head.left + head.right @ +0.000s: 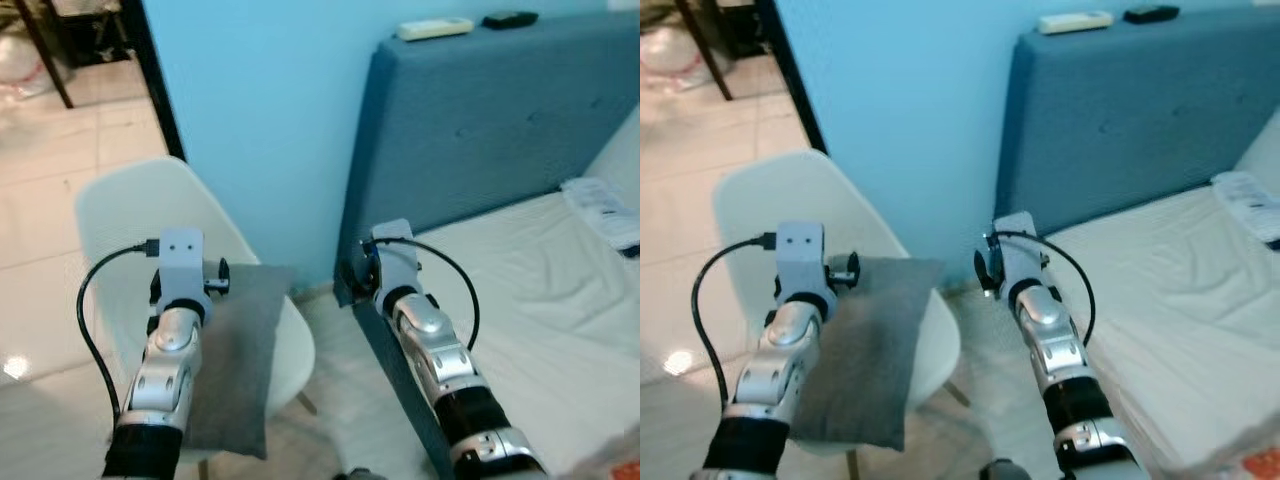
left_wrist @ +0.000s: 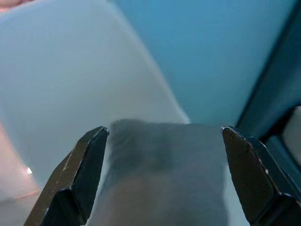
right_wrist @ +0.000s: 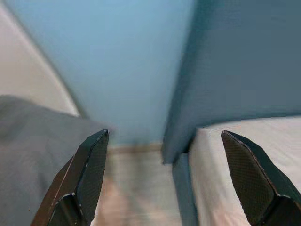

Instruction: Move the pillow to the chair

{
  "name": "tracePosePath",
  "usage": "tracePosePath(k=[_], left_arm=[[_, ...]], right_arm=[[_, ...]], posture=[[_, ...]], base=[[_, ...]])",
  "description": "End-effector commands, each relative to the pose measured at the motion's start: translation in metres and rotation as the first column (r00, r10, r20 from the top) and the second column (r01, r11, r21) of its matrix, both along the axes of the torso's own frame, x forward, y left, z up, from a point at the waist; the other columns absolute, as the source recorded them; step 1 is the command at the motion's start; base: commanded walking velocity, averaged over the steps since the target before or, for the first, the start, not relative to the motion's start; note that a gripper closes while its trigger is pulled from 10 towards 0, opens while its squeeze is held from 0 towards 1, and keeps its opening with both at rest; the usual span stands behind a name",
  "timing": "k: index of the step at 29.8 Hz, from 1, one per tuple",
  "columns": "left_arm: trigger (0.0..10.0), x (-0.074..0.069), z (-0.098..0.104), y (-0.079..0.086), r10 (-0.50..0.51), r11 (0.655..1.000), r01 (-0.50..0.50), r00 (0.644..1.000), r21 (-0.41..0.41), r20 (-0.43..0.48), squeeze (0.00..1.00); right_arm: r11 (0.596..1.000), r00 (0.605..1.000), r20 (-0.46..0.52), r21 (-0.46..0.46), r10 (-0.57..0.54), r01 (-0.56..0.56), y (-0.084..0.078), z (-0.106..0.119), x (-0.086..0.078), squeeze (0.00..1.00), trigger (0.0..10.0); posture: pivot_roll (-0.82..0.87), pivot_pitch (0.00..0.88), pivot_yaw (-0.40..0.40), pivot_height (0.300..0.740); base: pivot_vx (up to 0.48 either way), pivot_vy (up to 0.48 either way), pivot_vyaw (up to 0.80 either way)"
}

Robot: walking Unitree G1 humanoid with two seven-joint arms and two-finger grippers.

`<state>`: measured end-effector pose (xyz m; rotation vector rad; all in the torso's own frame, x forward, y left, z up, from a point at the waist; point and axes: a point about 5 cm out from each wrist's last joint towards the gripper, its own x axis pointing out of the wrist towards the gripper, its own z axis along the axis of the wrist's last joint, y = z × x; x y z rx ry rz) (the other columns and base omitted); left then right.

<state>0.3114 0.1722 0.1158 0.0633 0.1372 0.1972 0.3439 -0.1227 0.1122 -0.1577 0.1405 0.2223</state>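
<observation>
A grey pillow (image 1: pixel 245 350) lies flat on the seat of a white plastic chair (image 1: pixel 130 215), reaching up to the backrest. My left gripper (image 2: pixel 164 174) hovers open above the pillow (image 2: pixel 164 179), its fingers spread wide with nothing held between them. My right gripper (image 3: pixel 164 179) is open too, over the gap between the chair and the bed, with the pillow's edge (image 3: pixel 33 150) to one side.
A bed with a white sheet (image 1: pixel 540 300) and a blue-grey headboard (image 1: pixel 480 120) stands right of the chair. Two remotes (image 1: pixel 435 28) lie on top of the headboard. A light blue wall (image 1: pixel 260 100) is behind the chair. Tiled floor (image 1: pixel 40 200) stretches left.
</observation>
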Motion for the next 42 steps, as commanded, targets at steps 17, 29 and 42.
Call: tracePosePath(k=[17,29,42], left_arm=[[10.0,0.001,-0.008,-0.009,-0.07,0.997,0.071,0.997,0.039,-0.044,0.0],[10.0,0.002,-0.009,-0.012,-0.1,0.994,0.102,0.993,0.029,-0.057,0.0],[10.0,0.003,-0.009,-0.01,-0.096,0.995,0.098,0.994,0.036,-0.05,0.0]], right_arm=[[1.0,0.999,-0.031,-0.008,-0.028,0.028,-0.006,-0.006,-0.003,0.0,10.0],[0.996,0.995,-0.051,-0.006,-0.088,0.088,-0.016,-0.008,-0.002,0.0,10.0],[0.994,0.994,-0.02,0.031,-0.104,0.104,-0.014,-0.002,-0.001,0.0,10.0]], posture=[[0.0,0.094,-0.005,0.721],[0.0,0.09,0.001,0.721],[0.0,0.099,0.001,0.721]], base=[[0.0,0.0,-0.8],[0.0,0.0,-0.8],[0.0,0.0,-0.8]])
